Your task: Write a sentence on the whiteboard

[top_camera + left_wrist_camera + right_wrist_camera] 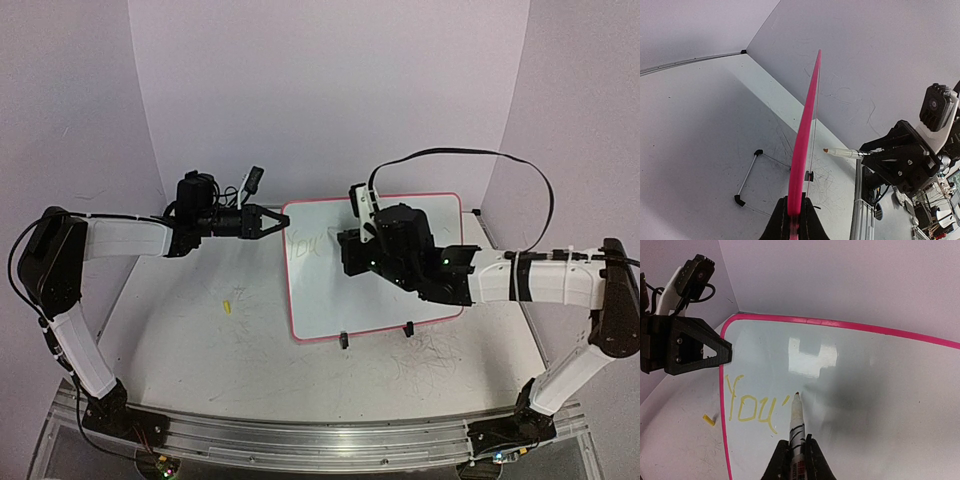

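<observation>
White shells, black joints on left arm (125, 238) and right arm (545, 280), black bases on a silver rail (300, 438) at bottom. Black wedge-shaped fingers (695, 347) (small silver screws); thin black cable (450, 151) looping upper right.

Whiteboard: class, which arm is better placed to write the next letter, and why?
Right. The right tool grips the marker, tip just past the yellow writing on the whiteboard; the left tool only clamps its pink edge.

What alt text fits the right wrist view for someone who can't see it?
The right gripper, jaws shut on a marker, holds its tip at the whiteboard just after the sentence so far, a yellow-green "You'". The left gripper clamps the board's pink edge; a small yellow piece lies on the table beside it.
</observation>
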Controlling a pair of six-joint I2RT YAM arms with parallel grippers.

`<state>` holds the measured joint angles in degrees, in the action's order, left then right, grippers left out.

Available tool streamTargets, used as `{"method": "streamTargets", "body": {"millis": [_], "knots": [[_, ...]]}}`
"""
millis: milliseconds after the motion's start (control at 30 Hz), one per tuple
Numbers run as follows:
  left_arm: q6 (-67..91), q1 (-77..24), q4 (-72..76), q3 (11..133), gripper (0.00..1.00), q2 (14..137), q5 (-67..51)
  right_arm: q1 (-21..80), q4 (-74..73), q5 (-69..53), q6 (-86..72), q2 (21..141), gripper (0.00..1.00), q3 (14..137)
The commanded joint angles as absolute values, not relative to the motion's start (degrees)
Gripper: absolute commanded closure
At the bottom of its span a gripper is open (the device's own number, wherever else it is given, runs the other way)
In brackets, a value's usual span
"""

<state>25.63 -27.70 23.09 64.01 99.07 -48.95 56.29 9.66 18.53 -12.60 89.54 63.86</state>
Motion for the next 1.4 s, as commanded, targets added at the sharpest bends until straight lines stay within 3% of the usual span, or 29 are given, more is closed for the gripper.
{"method": "streamTargets", "body": {"millis": [0, 1367], "knots": [[25.9, -28.8, 23.3, 64.6, 0.98, 99.8, -50.2, 56.5, 12.3, 18.4, -10.8, 91.0, 1.0, 65.6], [25.9, -29.0, 23.3, 64.5, 0.98, 99.6, -50.2, 59.0, 8.7, 20.6, -14.9, 91.2, 1.0, 59.8]]}}
